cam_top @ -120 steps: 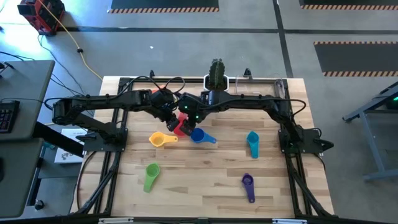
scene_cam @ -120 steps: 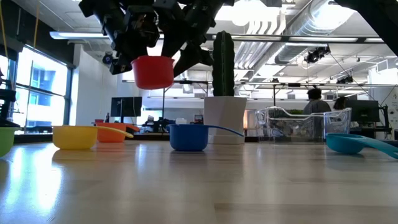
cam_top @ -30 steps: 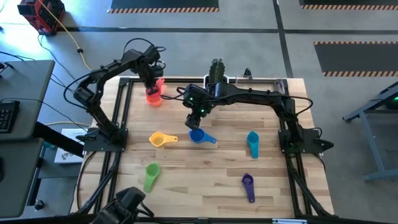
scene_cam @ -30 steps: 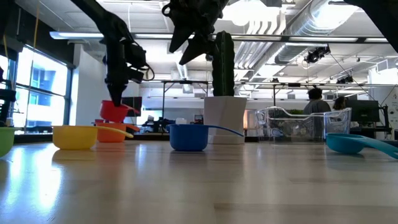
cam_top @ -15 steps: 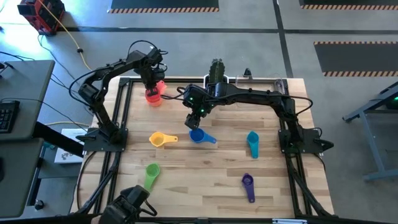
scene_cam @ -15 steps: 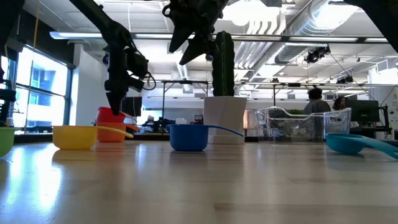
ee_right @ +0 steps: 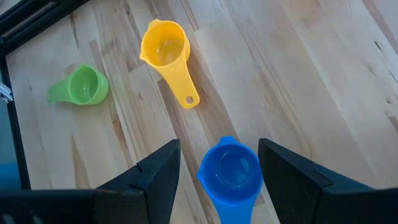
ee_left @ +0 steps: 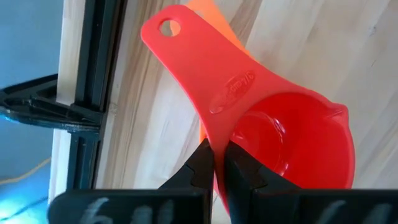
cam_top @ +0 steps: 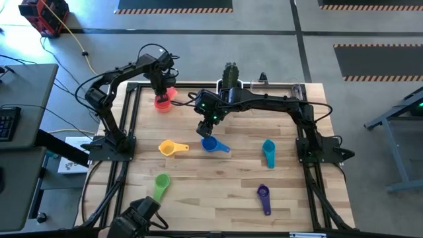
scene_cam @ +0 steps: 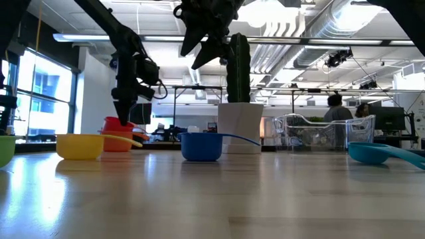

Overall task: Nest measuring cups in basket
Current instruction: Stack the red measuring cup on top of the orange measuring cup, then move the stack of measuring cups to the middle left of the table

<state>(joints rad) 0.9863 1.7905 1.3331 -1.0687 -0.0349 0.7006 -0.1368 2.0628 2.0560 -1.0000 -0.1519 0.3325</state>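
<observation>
Wooden table (cam_top: pixel 218 192), red cup (ee_left: pixel 280 143) (nested in orange cup (ee_left: pixel 208 15)) in left pincer (ee_left: pixel 216 163).

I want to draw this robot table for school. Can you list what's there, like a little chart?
left end effector: shut on red plastic measuring cup, far left corner of the wooden table
under it: an orange cup
right end effector: open, above blue plastic cup
loose cups: yellow, green, teal, purple
clear see-through basket: beside white cactus pot
</observation>
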